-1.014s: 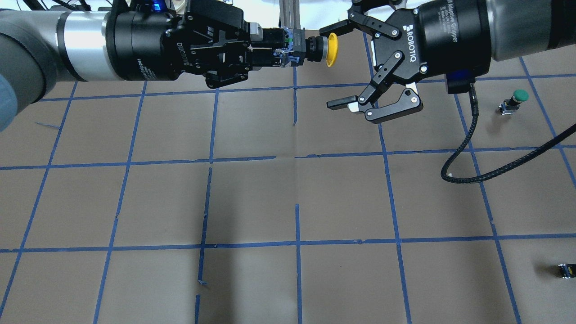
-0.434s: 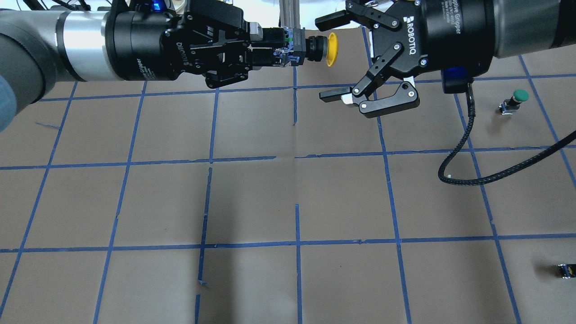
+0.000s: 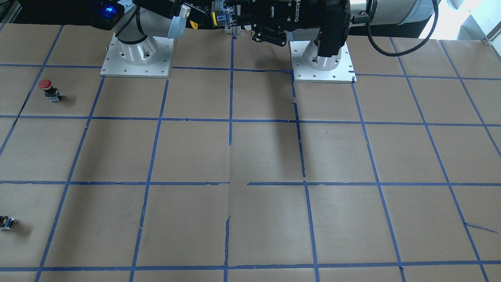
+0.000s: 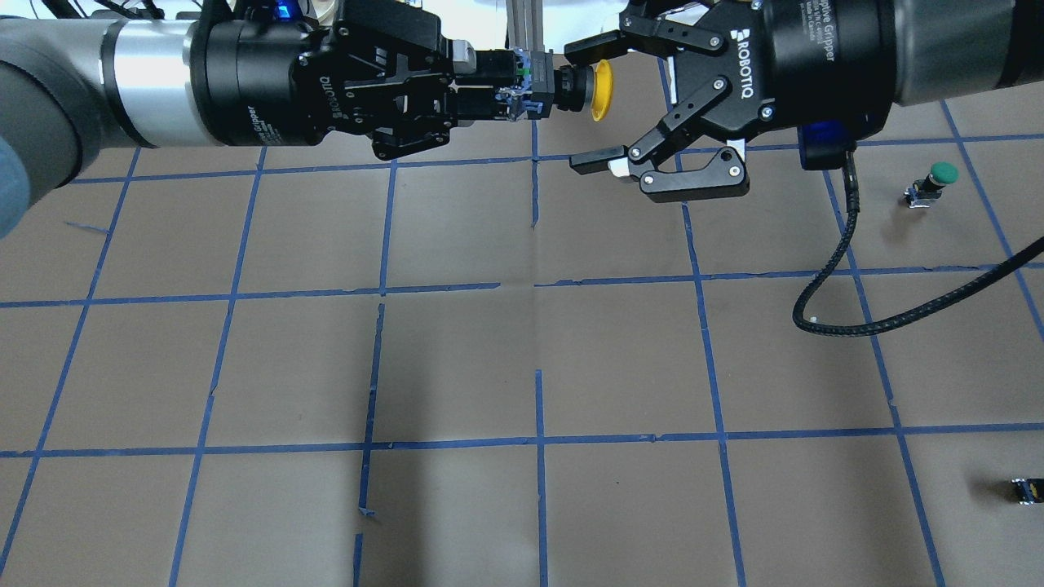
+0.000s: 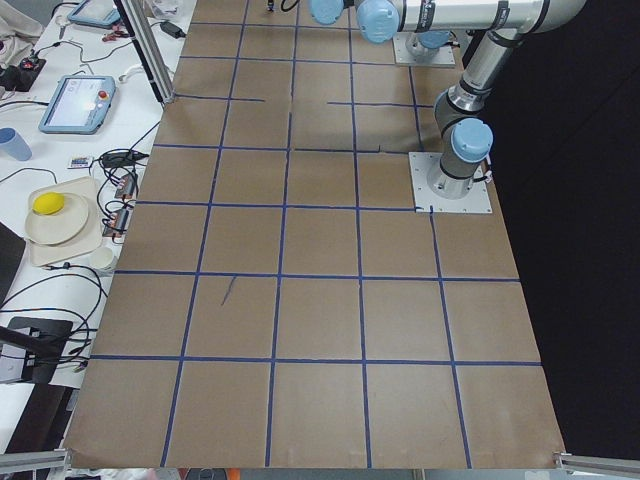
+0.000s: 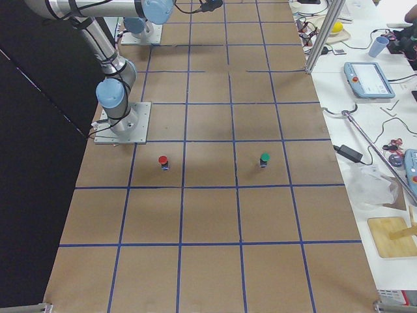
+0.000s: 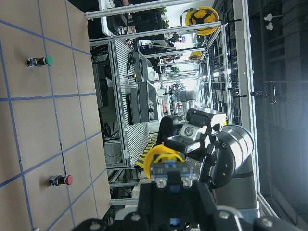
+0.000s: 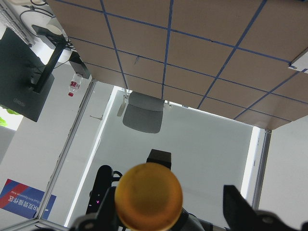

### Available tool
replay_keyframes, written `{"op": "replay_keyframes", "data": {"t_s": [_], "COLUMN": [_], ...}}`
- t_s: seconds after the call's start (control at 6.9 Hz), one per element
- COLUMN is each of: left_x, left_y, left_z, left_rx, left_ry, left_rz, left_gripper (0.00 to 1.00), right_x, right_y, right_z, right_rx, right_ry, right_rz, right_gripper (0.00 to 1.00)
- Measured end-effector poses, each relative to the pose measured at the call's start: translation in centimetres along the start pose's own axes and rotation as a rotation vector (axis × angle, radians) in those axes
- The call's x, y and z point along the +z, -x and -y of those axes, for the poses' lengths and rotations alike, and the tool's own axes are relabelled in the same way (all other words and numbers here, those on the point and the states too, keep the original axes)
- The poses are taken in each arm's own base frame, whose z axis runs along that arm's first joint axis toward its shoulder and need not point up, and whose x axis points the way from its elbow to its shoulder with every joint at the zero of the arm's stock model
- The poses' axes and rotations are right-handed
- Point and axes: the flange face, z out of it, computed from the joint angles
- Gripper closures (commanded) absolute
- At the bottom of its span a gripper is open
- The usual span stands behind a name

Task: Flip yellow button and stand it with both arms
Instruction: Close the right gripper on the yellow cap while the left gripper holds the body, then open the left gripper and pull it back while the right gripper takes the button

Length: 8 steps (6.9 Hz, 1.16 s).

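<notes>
The left end effector is clamped tight on the blocky body of the yellow button, holding it sideways in the air over the far part of the desk; the button's axis runs level, its yellow cap facing away from the left end effector and toward the right one; the right end effector is spread wide and holds nothing, with one finger just past the cap's far edge and the other finger well apart on the near side, so the cap sits between the spread fingers, much closer to the far one; whether that finger touches the cap cannot be told; in the right wrist view the cap fills the space ahead of the palm, close against one finger and clear of the other; on the desk stand a green-capped button and a red-capped button, upright.
</notes>
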Motion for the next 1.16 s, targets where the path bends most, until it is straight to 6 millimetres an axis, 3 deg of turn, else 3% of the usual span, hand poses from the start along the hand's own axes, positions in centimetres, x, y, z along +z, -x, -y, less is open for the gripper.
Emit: {"op": "replay_keyframes", "data": {"t_s": [0.14, 0.43, 0.58, 0.72, 1.16], "left_x": [0.00, 0.00, 0.01, 0.09, 0.69], "left_y": [0.00, 0.01, 0.00, -0.04, -0.50], "left_z": [0.00, 0.00, -0.06, -0.18, -0.50], "left_rx": [0.000, 0.000, 0.000, 0.000, -0.056], "left_ry": [0.000, 0.000, 0.002, 0.006, 0.023], "left_rz": [0.000, 0.000, 0.003, 0.007, 0.014], "left_gripper": [0.98, 0.95, 0.07, 0.00, 0.00], "right_x": [-0.01, -0.02, -0.05, -0.13, -0.50], "right_y": [-0.01, -0.01, 0.01, 0.05, 0.26], "right_z": [0.02, 0.01, 0.01, 0.02, 0.23], "right_rx": [0.000, -0.003, -0.003, -0.003, -0.009], "right_ry": [0.000, -0.001, -0.001, -0.002, -0.011], "right_rz": [0.000, 0.000, 0.001, 0.003, 0.010], "right_gripper": [0.82, 0.84, 0.85, 0.85, 0.88]}}
